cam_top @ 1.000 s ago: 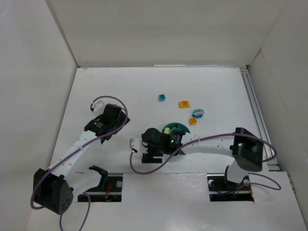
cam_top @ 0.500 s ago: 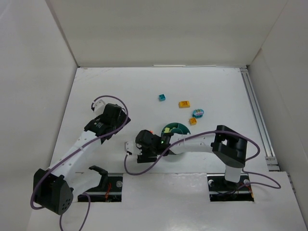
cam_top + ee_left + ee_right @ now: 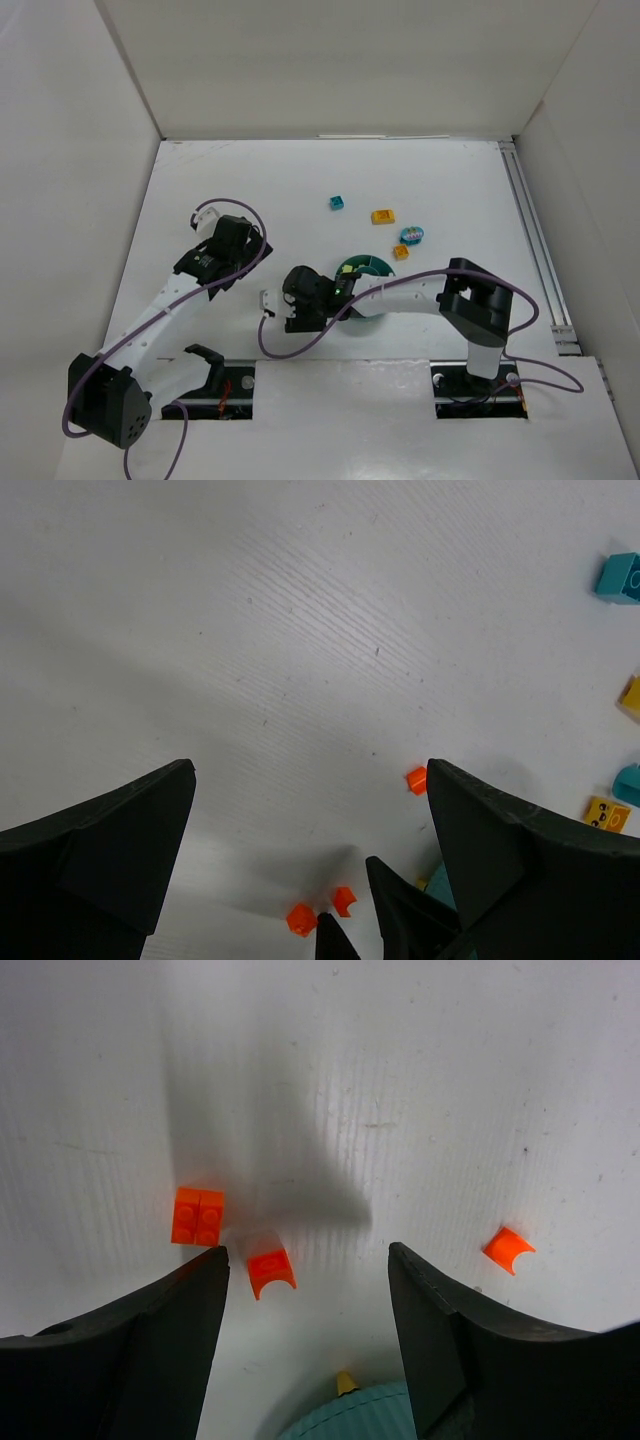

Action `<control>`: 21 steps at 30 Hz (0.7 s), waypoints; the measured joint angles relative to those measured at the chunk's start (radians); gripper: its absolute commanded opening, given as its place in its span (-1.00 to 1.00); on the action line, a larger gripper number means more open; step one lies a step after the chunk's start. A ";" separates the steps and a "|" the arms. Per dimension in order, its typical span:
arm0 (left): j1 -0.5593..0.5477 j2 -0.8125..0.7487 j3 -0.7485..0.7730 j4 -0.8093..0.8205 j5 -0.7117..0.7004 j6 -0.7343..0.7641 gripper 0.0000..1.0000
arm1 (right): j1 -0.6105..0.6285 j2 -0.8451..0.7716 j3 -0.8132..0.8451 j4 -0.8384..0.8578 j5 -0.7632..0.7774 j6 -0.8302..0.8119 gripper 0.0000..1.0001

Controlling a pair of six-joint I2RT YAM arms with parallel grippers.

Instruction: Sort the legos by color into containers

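holds nothing in the right pincer (image 3: 305, 1258): matte black, wedge-shaped fingers (image 3: 140, 1360) parted wide, low over the white tabletop (image 3: 450, 1080) with its fine ribbed grain. between those fingers, nearer the left one, a glossy orange arched piece (image 3: 270, 1269), hollow side down, touched by neither finger. just beyond the left fingertip, a flat orange four-stud brick (image 3: 197, 1216). outside the right finger, well apart, a second orange arch (image 3: 509, 1249). at the lower edge, the curved rim of the teal dish (image 3: 360, 1415), with a tiny yellow tip (image 3: 345, 1381) poking up at it.

holds nothing in the left pincer (image 3: 310, 780) either: broad dark fingers wide apart over the tabletop, small orange pieces and the right pincer's fingertips showing between them.

from above, shows the dish half hidden under the right arm, contents too small to tell. beyond its far rim, loose on the tabletop: a small orange-yellow block (image 3: 401, 252) just beside the dish, a rounded teal piece (image 3: 411, 235), a yellow-orange brick (image 3: 383, 216) and a squarish teal brick (image 3: 337, 203) farthest out.
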 measured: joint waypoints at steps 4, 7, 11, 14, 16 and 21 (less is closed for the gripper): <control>0.000 0.000 0.000 0.000 0.005 0.001 1.00 | -0.010 0.000 0.000 0.000 0.000 -0.001 0.38; 0.000 0.000 0.000 0.000 0.005 0.006 1.00 | -0.012 0.000 -0.002 0.000 -0.009 -0.004 0.28; 0.000 0.000 0.000 0.000 0.005 0.008 1.00 | -0.012 -0.001 -0.005 0.001 -0.016 -0.005 0.26; 0.000 0.000 0.000 0.000 0.005 0.008 1.00 | -0.012 -0.001 -0.006 0.000 -0.019 -0.006 0.17; 0.000 0.002 0.000 0.000 0.005 0.008 1.00 | -0.012 -0.001 -0.007 0.000 -0.020 -0.007 0.09; 0.000 0.008 0.000 0.002 0.006 0.008 1.00 | -0.012 -0.003 -0.014 -0.002 -0.019 -0.007 -0.19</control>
